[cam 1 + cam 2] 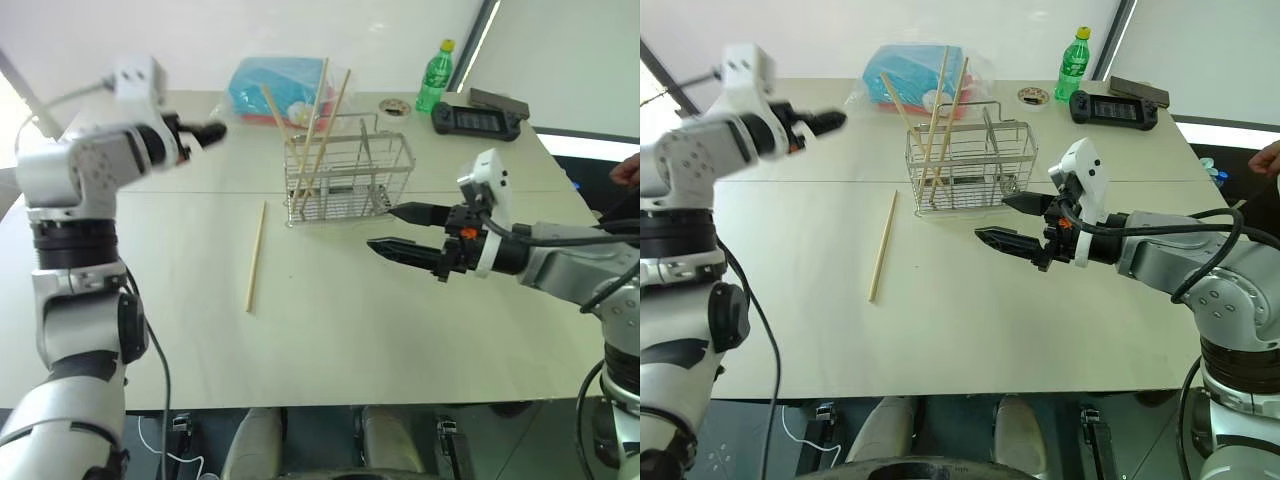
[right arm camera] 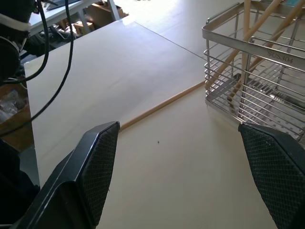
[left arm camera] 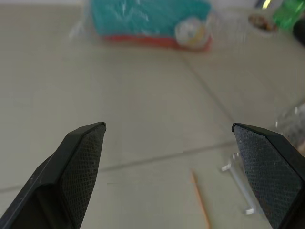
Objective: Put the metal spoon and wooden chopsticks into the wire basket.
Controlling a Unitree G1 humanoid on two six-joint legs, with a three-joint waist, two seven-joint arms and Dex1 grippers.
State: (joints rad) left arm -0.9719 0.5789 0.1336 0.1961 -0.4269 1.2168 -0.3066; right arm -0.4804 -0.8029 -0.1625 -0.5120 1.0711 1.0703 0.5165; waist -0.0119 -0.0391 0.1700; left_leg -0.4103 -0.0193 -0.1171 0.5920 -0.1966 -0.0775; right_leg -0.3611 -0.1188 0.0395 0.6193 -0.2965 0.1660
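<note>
Right pincer point(image 1: 402, 229) hovers nearest over the pale surface point(image 1: 350, 340), fingers spread wide apart, nothing between them. It points toward the robot's left, tips just short of the wire basket point(image 1: 350, 180).

One loose wooden chopstick point(image 1: 256, 256) lies flat on the surface, to the left of the right pincer and well apart from it, its far end near the basket's lower left corner; touching or not, cannot tell. In the right wrist view the same stick point(image 2: 162, 106) runs between that pincer's fingers point(image 2: 97, 167) toward the basket's corner.

Wire basket stands upright just beyond the right pincer. Three wooden chopsticks in basket point(image 1: 318, 120) lean at angles in its left part, tops sticking well above the rim. A shiny metal spoon point(image 1: 366, 165) seems to stand inside a right-hand compartment, handle up; small, hard to be sure.

Left pincer point(image 1: 208, 132) is held above the surface, left of the basket and well apart from it, fingers wide open and empty; left wrist view shows both finger pads point(image 3: 83, 162) far apart with bare surface between.

Beyond the basket: blue plastic-wrapped package point(image 1: 275, 85). Farther right of it, a small round object point(image 1: 393, 106), a green bottle point(image 1: 434, 77), and a dark handheld device point(image 1: 478, 119) by the surface's far edge.
</note>
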